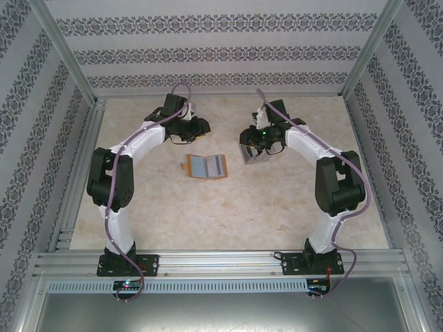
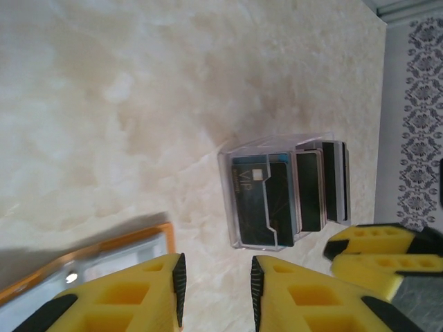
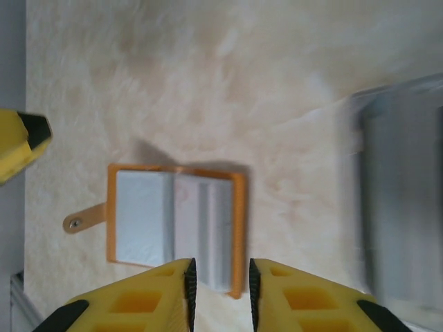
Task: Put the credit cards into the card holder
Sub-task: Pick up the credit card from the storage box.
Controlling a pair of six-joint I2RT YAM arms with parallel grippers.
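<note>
The pale surface carries the wallet, lying open and flat between the two arms. It looks soft and light, so it will likely slide if pushed. The left tool and right tool are each slightly spread, pinching nothing. The dark cards stand on edge in a clear stand just ahead of the left tool. They look stiff, thin and slick, best pinched by an exposed edge.

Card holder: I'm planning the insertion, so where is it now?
In the top view the card holder lies open near the middle of the table, just left of the clear card stand.
</note>
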